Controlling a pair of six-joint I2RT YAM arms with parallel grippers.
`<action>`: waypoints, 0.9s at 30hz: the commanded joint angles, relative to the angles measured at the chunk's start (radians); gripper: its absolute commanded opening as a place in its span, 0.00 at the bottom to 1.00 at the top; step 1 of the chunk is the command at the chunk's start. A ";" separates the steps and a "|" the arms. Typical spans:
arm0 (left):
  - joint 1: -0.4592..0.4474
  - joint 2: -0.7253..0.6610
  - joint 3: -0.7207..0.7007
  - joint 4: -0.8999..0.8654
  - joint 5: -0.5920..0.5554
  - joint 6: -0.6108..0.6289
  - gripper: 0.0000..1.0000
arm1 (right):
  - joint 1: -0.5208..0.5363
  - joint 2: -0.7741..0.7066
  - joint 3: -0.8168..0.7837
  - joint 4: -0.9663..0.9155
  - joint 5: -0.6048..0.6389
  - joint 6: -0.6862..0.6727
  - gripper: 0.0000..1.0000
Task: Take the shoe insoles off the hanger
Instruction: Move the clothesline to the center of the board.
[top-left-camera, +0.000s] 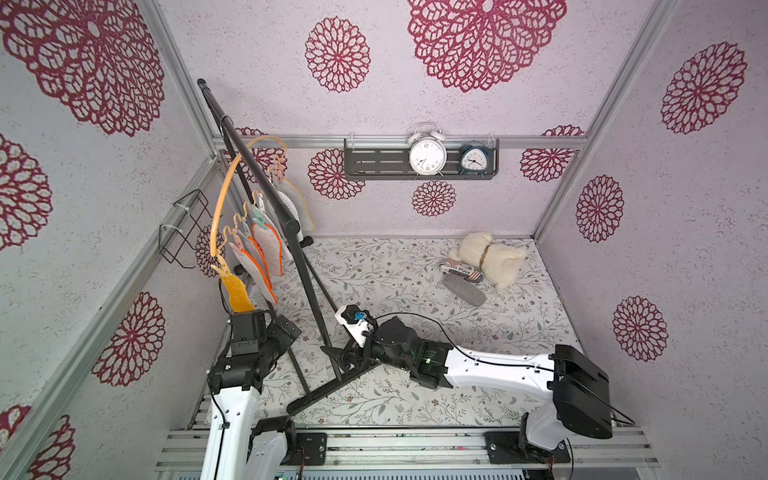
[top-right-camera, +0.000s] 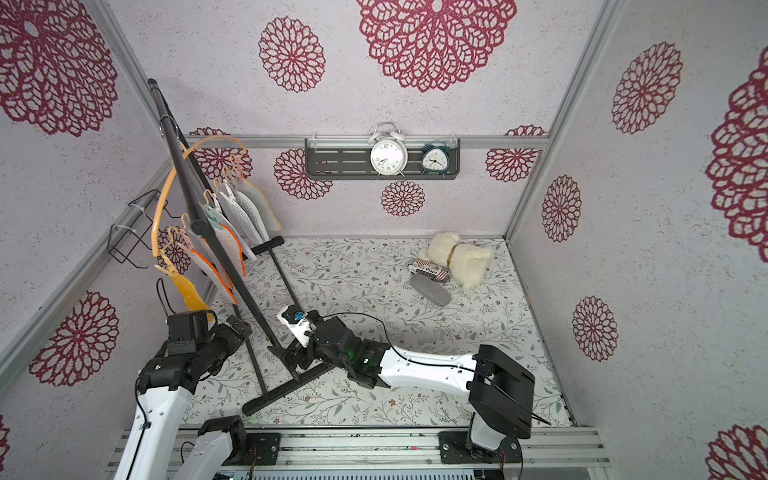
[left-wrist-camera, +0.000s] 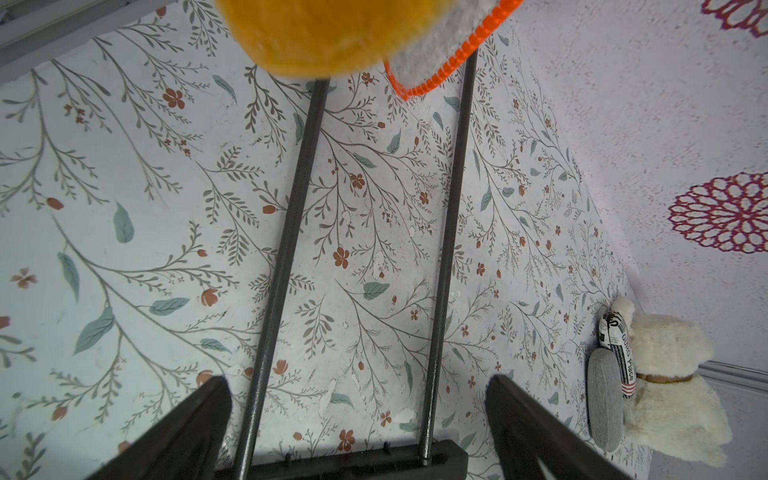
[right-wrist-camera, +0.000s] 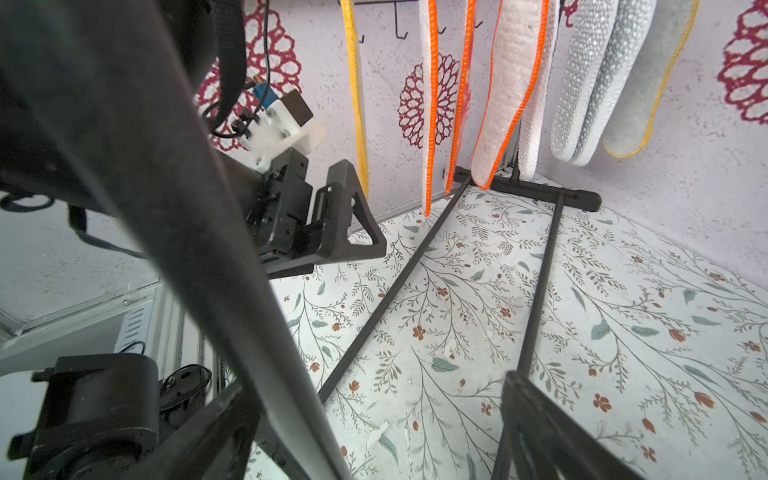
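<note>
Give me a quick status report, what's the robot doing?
Left hand open at the yellow insole tip. Right hand open, low, straddling the garment rack post. Other insoles pegged on the hanger.

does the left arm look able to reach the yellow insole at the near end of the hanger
probably yes: the left pincer is open right by the lower end of the yellow insole, with nothing between them. the orange-edged insole beside it hangs close and may get brushed.

Matt black metal rack (top-left-camera: 226, 120), fuzzy yellow insole (left-wrist-camera: 324, 33), plush bear (top-left-camera: 494, 257)
</note>
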 joint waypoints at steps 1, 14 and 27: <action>0.005 -0.030 0.019 -0.030 -0.022 0.003 0.99 | 0.003 0.033 0.081 0.007 0.028 -0.005 0.92; 0.006 -0.089 0.032 -0.029 -0.029 0.021 0.98 | -0.031 -0.042 -0.017 0.012 0.311 0.017 0.90; 0.004 -0.202 -0.005 0.054 0.073 0.040 0.97 | -0.249 -0.186 -0.144 -0.054 0.451 0.089 0.90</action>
